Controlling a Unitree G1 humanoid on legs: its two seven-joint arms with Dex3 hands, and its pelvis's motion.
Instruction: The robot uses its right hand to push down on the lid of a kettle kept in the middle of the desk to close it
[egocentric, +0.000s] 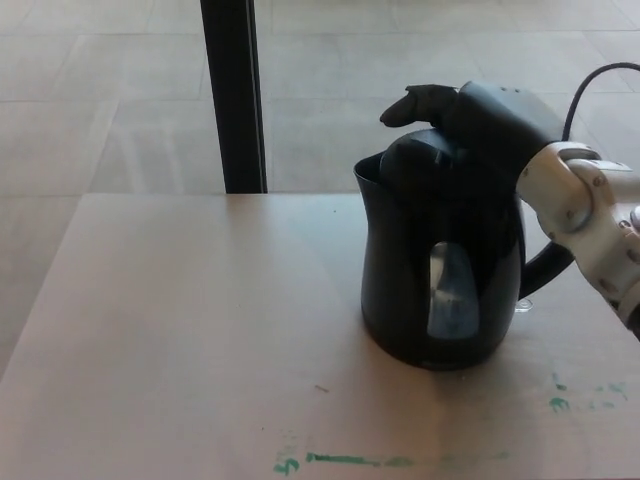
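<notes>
A black electric kettle (440, 270) stands upright on the pale wooden desk (180, 320), right of centre, its clear water window facing me. Its lid (415, 160) lies nearly flat over the mouth. My right hand (480, 120) rests flat on top of the lid, fingers stretched toward the spout and holding nothing. The white wrist and forearm (585, 220) come in from the right and hide much of the kettle's handle (545, 270). My left hand does not show.
A black post (232, 95) rises behind the desk's far edge, left of the kettle. Green paint smears (350, 460) mark the desk near its front edge and at the right. Tiled floor lies beyond.
</notes>
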